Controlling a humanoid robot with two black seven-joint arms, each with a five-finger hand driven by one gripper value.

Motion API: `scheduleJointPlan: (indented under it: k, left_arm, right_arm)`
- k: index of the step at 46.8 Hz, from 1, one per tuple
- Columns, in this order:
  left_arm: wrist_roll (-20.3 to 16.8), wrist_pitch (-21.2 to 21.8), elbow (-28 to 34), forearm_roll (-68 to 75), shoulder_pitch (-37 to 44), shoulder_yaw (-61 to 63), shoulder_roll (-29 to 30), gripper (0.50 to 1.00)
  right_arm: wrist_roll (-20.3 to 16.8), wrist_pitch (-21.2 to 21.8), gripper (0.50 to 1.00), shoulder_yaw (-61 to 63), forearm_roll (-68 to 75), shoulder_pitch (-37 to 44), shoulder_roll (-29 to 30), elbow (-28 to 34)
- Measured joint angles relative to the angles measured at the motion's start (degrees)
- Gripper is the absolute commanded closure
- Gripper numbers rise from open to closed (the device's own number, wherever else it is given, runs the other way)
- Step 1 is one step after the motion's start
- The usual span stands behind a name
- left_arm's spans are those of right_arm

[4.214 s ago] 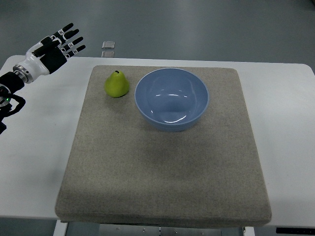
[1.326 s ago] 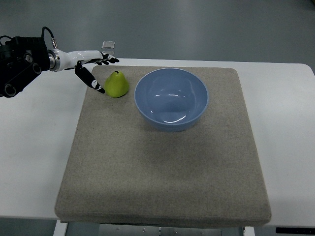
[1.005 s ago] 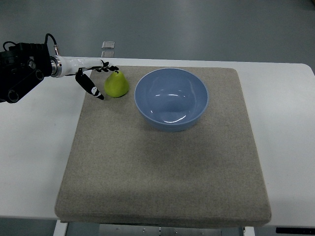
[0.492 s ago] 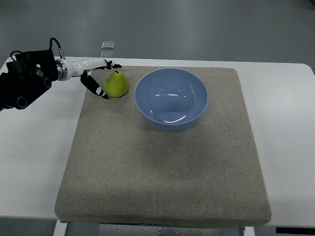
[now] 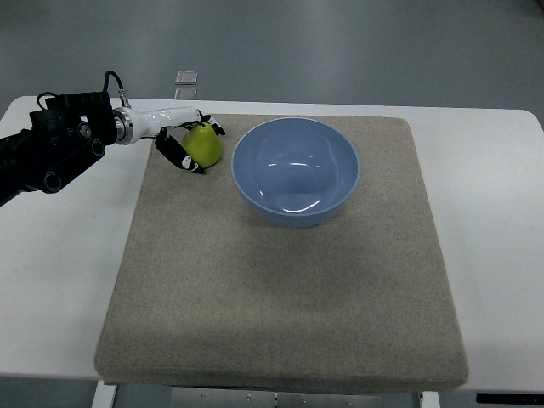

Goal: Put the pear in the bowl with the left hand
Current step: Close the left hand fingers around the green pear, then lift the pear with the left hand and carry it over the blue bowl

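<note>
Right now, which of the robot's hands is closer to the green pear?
The left. Its hand is right at the pear, fingers wrapped around its left side, on the mat beside the blue bowl. The right hand isn't in the picture at all.

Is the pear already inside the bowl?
No, the pear stands on the mat, left of the bowl, with the left hand around it.

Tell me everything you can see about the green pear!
The pear is yellow-green with smooth, slightly shiny skin, wide at the bottom and narrow at the top, where a small dark stem shows. It stands upright on the grey mat, just left of the blue bowl and not inside it. The left hand has its fingers around it, thumb on the near side, the others behind; whether they grip yet is unclear.
</note>
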Motion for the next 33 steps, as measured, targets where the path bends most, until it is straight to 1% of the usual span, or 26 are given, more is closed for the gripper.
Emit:
scheduleJointPlan:
  k: [2,5,8,11,13,18,22,25,29,33]
  left_arm:
    - [0.00,0.01,-0.02,0.00,0.00,0.00,0.00,0.733]
    - [0.00,0.04,-0.05,0.00,-0.02,0.00,0.00,0.791]
    - [0.00,0.04,-0.05,0.00,-0.05,0.00,0.08,0.812]
    - [0.00,0.10,-0.03,0.00,-0.05,-0.01,0.19,0.868]
    - [0.00,0.12,-0.01,-0.07,-0.05,-0.02,0.30,0.887]
    - [0.00,0.28,0.01,-0.37,-0.05,-0.02,0.49,1.000]
    - [-0.04,1.16,-0.16,-0.37,-0.11,-0.02,0.75,1.000]
    - [-0.36,3.16,-0.77,-0.28,-0.24,-0.02,1.24,1.000]
    - [-1.44,7.86,-2.57,-0.26,-0.95,0.02,2.80,1.000]
    - [-1.66,12.81,-5.32,-0.38,-1.00,0.06,4.30,1.000]
  right_arm:
    - [0.01,0.01,0.574,0.00,0.00,0.00,0.00,0.00]
    - [0.02,0.00,0.574,0.00,0.00,-0.06,0.00,0.00]
    - [0.02,0.00,0.574,0.00,0.00,-0.05,0.00,0.00]
    - [0.02,0.00,0.574,0.00,0.00,-0.02,0.00,0.00]
    - [0.02,0.00,0.574,0.00,0.00,0.00,0.00,0.00]
    - [0.02,0.00,0.574,0.00,0.00,-0.05,0.00,0.00]
    - [0.02,0.00,0.574,0.00,0.00,-0.06,0.00,0.00]
    - [0.02,0.00,0.574,0.00,0.00,-0.05,0.00,0.00]
    - [0.03,0.01,0.574,0.00,0.00,0.01,0.00,0.00]
    - [0.03,0.00,0.574,0.00,0.00,-0.02,0.00,0.00]
